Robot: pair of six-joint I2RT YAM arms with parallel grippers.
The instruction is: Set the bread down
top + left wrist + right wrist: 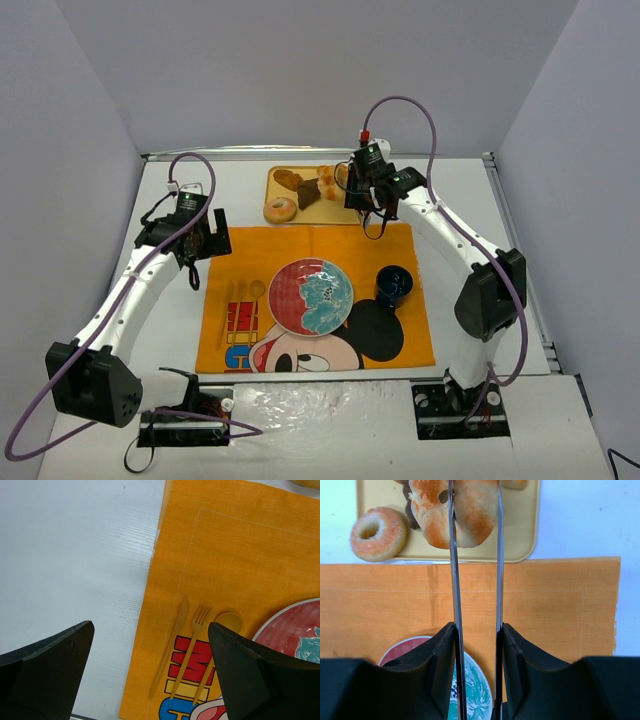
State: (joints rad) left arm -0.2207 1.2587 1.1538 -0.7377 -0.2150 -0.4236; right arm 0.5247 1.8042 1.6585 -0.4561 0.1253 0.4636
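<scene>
The bread [472,515], a knotted golden-brown bun with pale patches, sits over the beige tray [525,525] at the back of the table. It is pinched between the two thin metal blades of a pair of tongs [454,580]. My right gripper [477,630] is shut on the tongs, black fingers pressing the blades from both sides. From above, the right gripper [362,192] hovers at the tray's right end beside the bread [333,178]. My left gripper [150,630] is open with nothing in it, over the placemat's left edge.
A ring donut [377,534] lies at the tray's left front corner, with darker pastries behind it. On the orange placemat [320,250] are a red and teal plate [310,297], a dark blue cup [393,284] and yellow plastic cutlery [192,650].
</scene>
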